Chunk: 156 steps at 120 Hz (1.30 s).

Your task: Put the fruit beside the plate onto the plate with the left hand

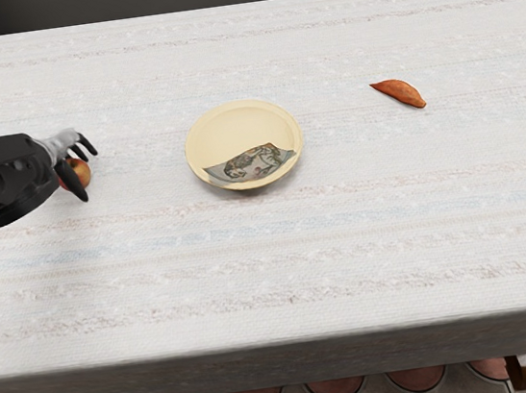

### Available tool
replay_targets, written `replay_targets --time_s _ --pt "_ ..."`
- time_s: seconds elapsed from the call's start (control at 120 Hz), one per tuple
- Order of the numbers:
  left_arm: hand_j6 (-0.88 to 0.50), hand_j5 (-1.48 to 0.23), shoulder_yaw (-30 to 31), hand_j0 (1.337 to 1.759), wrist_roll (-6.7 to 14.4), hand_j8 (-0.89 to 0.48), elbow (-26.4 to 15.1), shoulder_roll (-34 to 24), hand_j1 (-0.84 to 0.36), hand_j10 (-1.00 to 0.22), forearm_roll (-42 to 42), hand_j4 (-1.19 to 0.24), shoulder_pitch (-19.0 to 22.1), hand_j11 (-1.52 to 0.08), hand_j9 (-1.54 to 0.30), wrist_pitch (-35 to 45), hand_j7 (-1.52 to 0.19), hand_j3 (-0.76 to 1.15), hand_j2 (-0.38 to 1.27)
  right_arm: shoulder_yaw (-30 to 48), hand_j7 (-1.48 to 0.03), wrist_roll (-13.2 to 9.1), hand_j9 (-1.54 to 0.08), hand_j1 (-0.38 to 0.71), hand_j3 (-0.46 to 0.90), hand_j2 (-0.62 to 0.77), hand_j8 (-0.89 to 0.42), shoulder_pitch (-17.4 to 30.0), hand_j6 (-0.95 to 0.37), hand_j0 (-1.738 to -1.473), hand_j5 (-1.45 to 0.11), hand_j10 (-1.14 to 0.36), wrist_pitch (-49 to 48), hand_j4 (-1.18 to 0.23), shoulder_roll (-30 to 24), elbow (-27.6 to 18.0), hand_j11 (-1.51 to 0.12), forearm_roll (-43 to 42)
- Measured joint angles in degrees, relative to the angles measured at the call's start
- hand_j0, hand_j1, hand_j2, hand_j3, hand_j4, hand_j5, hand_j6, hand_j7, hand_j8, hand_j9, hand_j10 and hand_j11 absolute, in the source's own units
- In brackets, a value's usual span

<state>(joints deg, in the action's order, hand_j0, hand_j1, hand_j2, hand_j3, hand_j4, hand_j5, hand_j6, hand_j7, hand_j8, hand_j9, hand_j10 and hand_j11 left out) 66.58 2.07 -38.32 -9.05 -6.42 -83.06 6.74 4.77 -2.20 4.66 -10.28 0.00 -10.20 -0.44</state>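
Observation:
A cream plate [243, 131] with a grey patterned patch on its near side sits a little left of the table's middle. Well to its left lies a small orange-red fruit [80, 170], mostly covered by my left hand [72, 161]. The black and grey left arm comes in from the left edge. Its dark fingers curl over and around the fruit, which rests at table level. I cannot see whether the fruit is lifted off the cloth.
An orange, pointed sweet-potato-like piece [399, 93] lies to the right of the plate, apart from it. The table [271, 254] is covered with a pale striped cloth, and its front edge runs along the bottom of the view.

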Motion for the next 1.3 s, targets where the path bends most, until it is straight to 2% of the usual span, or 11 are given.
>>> replay_targets --time_s 0.125,0.183,0.25,0.325,0.433,0.475,0.592,0.625,0.742,1.008,1.3 --pt "-0.43 -0.56 0.0 1.658 0.0 -0.43 0.0 0.0 -0.16 -0.43 -0.2 -0.43 -0.1 -0.56 -0.56 -0.1 -0.56 0.00 0.09 0.0 -0.01 0.0 -0.01 -0.34 0.00 0.00 -0.01 0.0 -0.01 -1.658 -0.01 -0.01 0.0 -0.01 0.0 0.0 -0.01 0.0" --pt "-0.51 -0.67 0.0 1.658 0.1 -0.43 -0.1 0.0 -0.27 -0.52 -0.3 -0.53 -0.3 -0.67 -0.64 -1.8 -0.66 0.00 0.11 0.0 -0.01 0.0 -0.01 -0.34 0.00 0.00 -0.01 0.0 -0.01 -1.658 -0.01 -0.01 0.0 -0.01 0.0 0.0 -0.01 0.0" --pt "-0.30 -0.74 0.0 1.671 0.1 -0.18 -0.1 -0.2 -0.40 -0.50 -0.3 -0.66 -0.5 -0.81 -0.93 -4.0 -0.89 0.17 0.13 0.0 -0.02 0.0 -0.02 -0.34 0.00 0.00 -0.01 0.0 -0.01 -1.658 -0.02 -0.01 0.0 -0.01 0.0 0.0 -0.02 0.0" --pt "-0.13 -0.81 0.1 1.677 0.1 -0.04 -0.1 -0.3 -0.50 -0.38 -0.3 -0.76 -0.6 -0.94 -1.08 -5.5 -1.07 0.24 0.19 0.0 -0.02 0.0 -0.02 -0.34 0.00 0.00 -0.01 0.0 -0.01 -1.658 -0.02 -0.01 0.0 -0.01 0.0 0.0 -0.02 0.0" --pt "-0.11 -0.91 -0.1 1.657 0.0 -0.04 -0.5 -1.1 -0.56 -0.32 -0.5 -0.82 -1.6 -1.03 -0.97 -8.1 -1.01 0.18 0.24 0.0 -0.02 0.0 -0.02 -0.34 0.00 0.00 -0.01 0.0 -0.01 -1.658 -0.02 -0.01 0.0 -0.01 0.0 0.0 -0.02 0.0" --pt "-0.19 -0.96 -0.1 1.656 0.1 -0.14 -1.1 -2.2 -0.56 -0.32 -0.6 -0.83 -3.2 -1.05 -1.01 -9.7 -1.04 0.15 0.28 0.0 -0.02 0.0 -0.02 -0.34 0.00 0.00 -0.01 0.0 -0.01 -1.658 -0.02 -0.01 0.0 -0.01 0.0 0.0 -0.02 0.0" --pt "-0.19 -1.04 -0.1 1.643 0.3 -0.14 -4.9 -4.8 -0.59 -0.37 -0.5 -0.84 -7.4 -1.13 -1.10 -12.1 -1.10 0.08 0.41 0.0 -0.01 0.0 -0.01 -0.34 0.00 0.00 -0.01 0.0 -0.01 -1.658 -0.01 -0.01 0.0 -0.01 0.0 0.0 -0.01 0.0" --pt "-0.18 -1.06 -0.7 1.642 0.3 -0.13 -5.9 -6.0 -0.58 -0.38 -0.5 -0.85 -8.5 -1.15 -1.11 -13.5 -1.12 0.07 0.36 0.0 -0.01 0.0 -0.01 -0.34 0.00 0.00 -0.01 0.0 -0.01 -1.658 -0.01 -0.01 0.0 -0.01 0.0 0.0 -0.01 0.0" --pt "-0.17 -1.09 -8.9 1.639 0.3 -0.11 -7.7 -8.9 -0.59 -0.38 -0.7 -0.86 -10.4 -1.18 -1.14 -18.9 -1.14 0.04 0.36 0.0 -0.02 0.0 -0.01 -0.34 0.00 0.00 -0.01 0.0 -0.01 -1.658 -0.01 -0.01 0.0 -0.01 0.0 0.0 -0.01 0.0" --pt "-0.13 -1.05 -34.9 1.648 0.3 -0.07 -8.4 -6.1 -0.68 -0.35 -0.2 -0.90 -9.8 -1.19 -1.13 -22.1 -1.11 0.01 0.53 0.0 -0.01 0.0 -0.01 -0.34 0.00 0.00 -0.01 0.0 -0.01 -1.658 -0.01 -0.01 0.0 -0.01 0.0 0.0 -0.01 0.0" --pt "-0.10 -1.08 -40.8 1.642 -0.2 -0.03 -7.5 -1.0 -0.73 -0.32 1.5 -0.89 -5.8 -1.19 -1.14 -21.6 -1.12 0.00 0.60 0.0 -0.02 0.0 -0.02 -0.34 0.00 0.00 -0.01 0.0 -0.01 -1.658 -0.02 -0.01 0.0 -0.01 0.0 0.0 -0.02 0.0"
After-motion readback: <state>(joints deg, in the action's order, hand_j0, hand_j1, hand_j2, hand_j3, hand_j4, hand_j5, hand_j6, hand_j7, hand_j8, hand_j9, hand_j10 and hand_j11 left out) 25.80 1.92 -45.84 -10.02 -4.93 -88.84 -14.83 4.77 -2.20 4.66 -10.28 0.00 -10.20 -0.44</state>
